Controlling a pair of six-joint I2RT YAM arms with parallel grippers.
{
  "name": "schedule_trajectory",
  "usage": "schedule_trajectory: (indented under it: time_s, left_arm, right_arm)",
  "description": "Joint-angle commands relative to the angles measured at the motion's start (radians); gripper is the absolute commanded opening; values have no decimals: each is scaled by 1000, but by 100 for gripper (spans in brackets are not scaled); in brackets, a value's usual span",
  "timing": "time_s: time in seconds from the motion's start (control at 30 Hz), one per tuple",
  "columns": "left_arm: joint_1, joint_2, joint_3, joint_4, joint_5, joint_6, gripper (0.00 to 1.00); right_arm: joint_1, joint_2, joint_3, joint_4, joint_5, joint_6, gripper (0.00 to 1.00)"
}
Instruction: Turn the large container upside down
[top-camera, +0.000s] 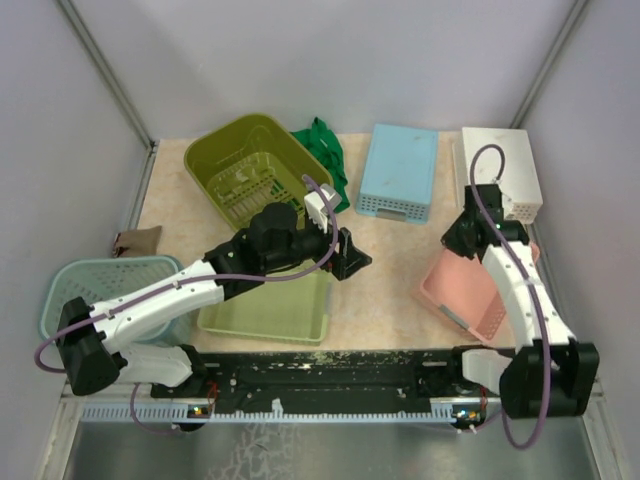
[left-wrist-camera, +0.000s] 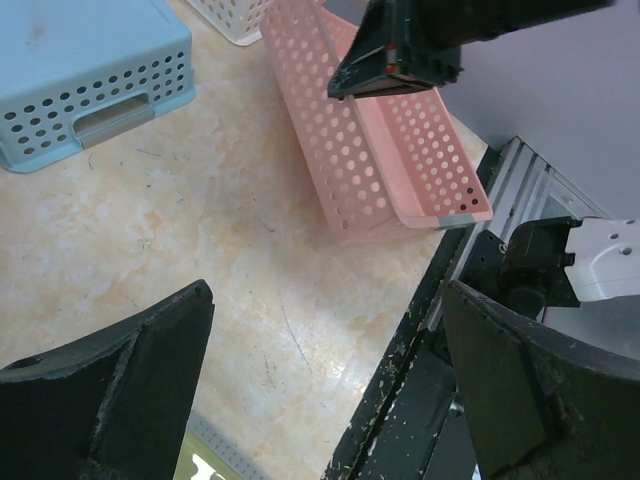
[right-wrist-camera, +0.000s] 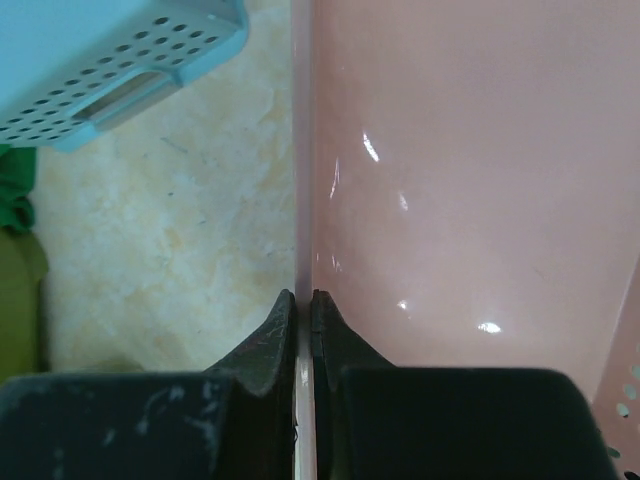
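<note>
The pink basket (top-camera: 460, 290) sits at the right of the table (right-wrist-camera: 170, 230), close to the near edge and directly under the right gripper (right-wrist-camera: 303, 305), and it looks tipped rather than flat on its base. That gripper has its two fingers closed on the top edge of one long wall, one finger inside the basket and one outside, so the thin plastic is pinched between them. Holding the rim in this way makes sense for a flip: the wall serves as a handle, and lifting it should roll the basket over onto its open side. The grip is narrow and the plastic smooth, so I judge it could slip if the swing is quick. Beyond this gripper and to its left lies a blue basket (top-camera: 400, 170), bottom up, and just beyond it a white basket (top-camera: 505, 160), both near enough to get in the way of a wide turn. The left gripper (left-wrist-camera: 328, 295) hangs above bare table well to the left of the pink basket, fingers spread wide with nothing between them, facing it as if ready to steady it. A light green tray (top-camera: 265, 312) lies beneath that arm.
</note>
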Motion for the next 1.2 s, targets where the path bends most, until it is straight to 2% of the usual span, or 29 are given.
schedule_trajectory:
  time_s: [0.0,0.07,0.2,0.27,0.37,0.43,0.67,0.8,0.87,0.93,1.17]
  left_arm:
    - [-7,-23,-4,33,12,1,100]
    - [-7,-29,1,34,22,-3,100]
    - [-6,-50,30,12,5,-8,100]
    - [-5,-49,67,-43,-24,9,100]
    - [-4,-50,122,-131,-64,36,100]
    - [-3,-65,139,-162,-88,42,100]
    - [7,-125,132,-190,-120,38,100]
    - [8,-115,124,-173,-104,32,100]
    - [8,-106,119,-157,-87,26,100]
    - [8,-98,114,-141,-75,22,100]
    - [8,-60,129,-130,-42,26,100]
  right_arm:
    - [8,-177,5,-48,-70,18,0]
    - [8,-248,9,-38,-162,8,0]
    - [8,-346,-5,67,-453,15,0]
    - [7,-397,-58,198,-589,91,0]
    - [7,-465,-168,511,-777,240,0]
    - [8,-499,-229,630,-794,319,0]
    - [7,-534,-385,877,-883,515,0]
    - [7,-568,-551,1183,-912,727,0]
    - [8,-580,-608,1271,-919,794,0]
    - [7,-588,-632,1279,-931,807,0]
    - [8,-629,-660,1111,-964,736,0]
